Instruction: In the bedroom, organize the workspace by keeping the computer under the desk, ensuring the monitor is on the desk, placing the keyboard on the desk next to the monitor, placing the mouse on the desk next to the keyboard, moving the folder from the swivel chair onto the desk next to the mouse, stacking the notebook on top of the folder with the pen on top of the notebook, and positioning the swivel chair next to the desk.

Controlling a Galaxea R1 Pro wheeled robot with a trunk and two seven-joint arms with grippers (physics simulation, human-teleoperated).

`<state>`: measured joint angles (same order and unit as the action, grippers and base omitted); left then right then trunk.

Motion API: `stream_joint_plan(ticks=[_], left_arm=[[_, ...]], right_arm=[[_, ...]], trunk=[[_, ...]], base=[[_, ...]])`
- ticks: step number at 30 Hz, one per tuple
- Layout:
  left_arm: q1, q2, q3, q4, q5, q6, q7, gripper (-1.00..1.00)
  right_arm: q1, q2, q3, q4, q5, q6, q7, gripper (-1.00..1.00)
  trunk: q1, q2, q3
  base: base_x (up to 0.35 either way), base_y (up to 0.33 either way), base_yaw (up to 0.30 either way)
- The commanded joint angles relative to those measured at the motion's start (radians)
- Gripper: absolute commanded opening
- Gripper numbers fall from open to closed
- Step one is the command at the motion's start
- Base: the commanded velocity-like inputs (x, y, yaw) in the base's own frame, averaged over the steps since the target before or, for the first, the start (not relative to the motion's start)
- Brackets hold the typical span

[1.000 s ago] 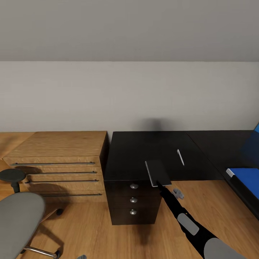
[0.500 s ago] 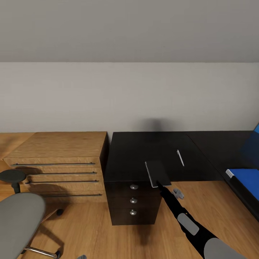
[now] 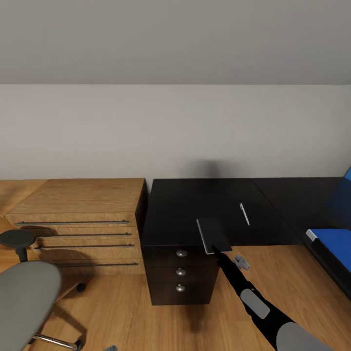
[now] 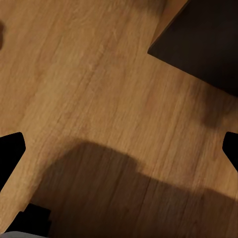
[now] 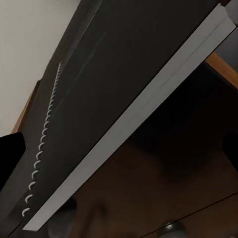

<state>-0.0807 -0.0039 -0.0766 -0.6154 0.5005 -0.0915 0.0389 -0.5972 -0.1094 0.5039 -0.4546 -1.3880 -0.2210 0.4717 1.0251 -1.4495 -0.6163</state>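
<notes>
In the middle of the head view, a little below center, the right hand (image 3: pixel 214 249) is open at the near edge of the notebook (image 3: pixel 213 234), a thin dark grey book with a pale page edge. The notebook lies flat on the black surface (image 3: pixel 195 207), sticking out past its front edge, over a black cabinet with three round knobs (image 3: pixel 181 271). In the right wrist view the notebook (image 5: pixel 124 94) is very close, and I can see its white spiral rings and its light page edge. A thin white pen (image 3: pixel 244 213) lies on the black surface just right of the notebook, not touching it. At the right edge of the frame lies the bright blue folder (image 3: pixel 334 241). At the left sits a low oak drawer unit (image 3: pixel 78 214), with a narrow gap between it and the black cabinet. In the lower left corner is the grey swivel chair (image 3: pixel 27 297) on the wood floor (image 3: pixel 122 312). In the left wrist view the left hand (image 4: pixel 119 148) is spread wide over bare floor boards, holding nothing.
</notes>
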Motion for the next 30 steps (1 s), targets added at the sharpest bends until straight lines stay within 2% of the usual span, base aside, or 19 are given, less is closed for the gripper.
stream_joint_plan(ticks=[1, 20, 21, 30], left_arm=[[-0.001, 0.001, -0.006, 0.000, 0.010, -0.005, 0.004, 1.00], [-0.001, 0.001, -0.006, 0.002, 0.011, -0.005, 0.004, 1.00], [-0.001, 0.001, -0.006, 0.002, 0.011, -0.005, 0.004, 1.00], [-0.001, 0.001, -0.006, 0.002, 0.011, -0.005, 0.004, 1.00]], right_arm=[[-0.001, -0.001, 0.008, 0.001, -0.010, -0.006, 0.003, 1.00], [-0.001, -0.001, 0.008, 0.001, -0.008, -0.006, 0.003, 1.00], [-0.001, -0.001, 0.008, 0.001, -0.008, -0.006, 0.003, -1.00], [-0.001, -0.001, 0.008, 0.001, -0.008, -0.006, 0.003, -1.00]], trunk=[[0.000, 0.000, -0.001], [0.000, 0.000, -0.001], [0.000, 0.000, -0.001], [0.000, 0.000, -0.001]], base=[[0.000, 0.000, 0.000], [0.000, 0.000, 0.000], [0.000, 0.000, 0.000], [0.000, 0.000, 0.000]])
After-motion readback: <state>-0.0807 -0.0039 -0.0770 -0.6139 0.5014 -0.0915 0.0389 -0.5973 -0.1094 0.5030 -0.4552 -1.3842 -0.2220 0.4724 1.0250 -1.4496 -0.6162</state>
